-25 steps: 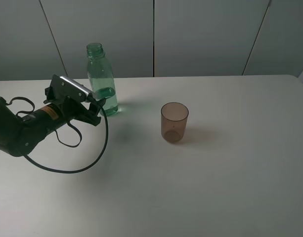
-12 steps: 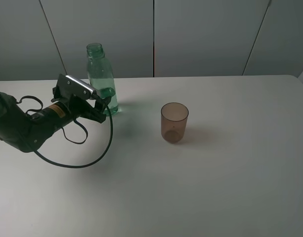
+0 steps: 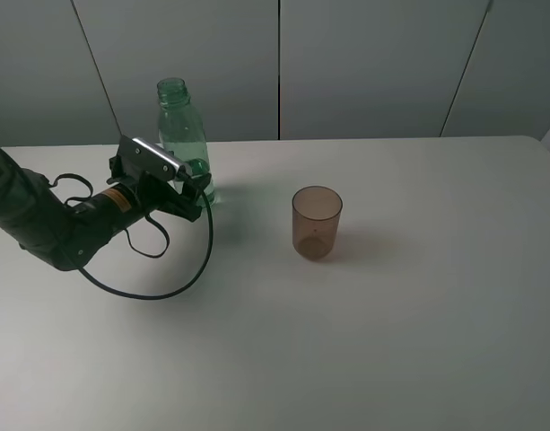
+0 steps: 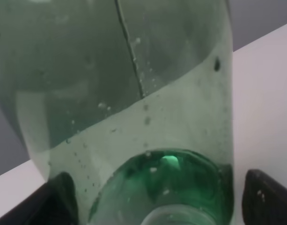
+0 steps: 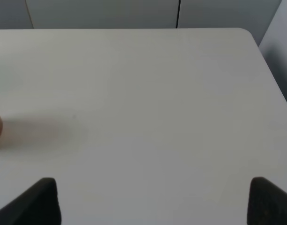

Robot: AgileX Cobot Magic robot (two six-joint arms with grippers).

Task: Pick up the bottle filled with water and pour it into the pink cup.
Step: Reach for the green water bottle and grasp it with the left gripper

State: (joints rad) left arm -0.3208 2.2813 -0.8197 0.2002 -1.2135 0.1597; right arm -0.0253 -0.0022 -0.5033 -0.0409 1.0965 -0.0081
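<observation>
The white table (image 3: 391,341) carries everything, and the bottle (image 3: 180,135) serves as the fixed mark: it stands upright toward the back, uncapped, with water in its lower part. The left arm (image 3: 50,229) lies low on the table to the bottle's left. Over the last second it has slid steadily in toward the bottle, trailing its looped cable (image 3: 158,292). The pink cup (image 3: 317,222) stands upright and empty to the bottle's right and a little forward, well apart from it and unmoved.

The left gripper (image 3: 198,196) now has the bottle's lower body between its jaws. The wrist view shows a dark finger (image 4: 267,197) on each side of the green wall. The jaws have stayed spread wide and clamp nothing yet. So the approach looks finished, and closing on the bottle seems the next step before any lift or pour.

The right gripper (image 5: 152,201) hangs wide apart too, over bare table, gripping nothing.
</observation>
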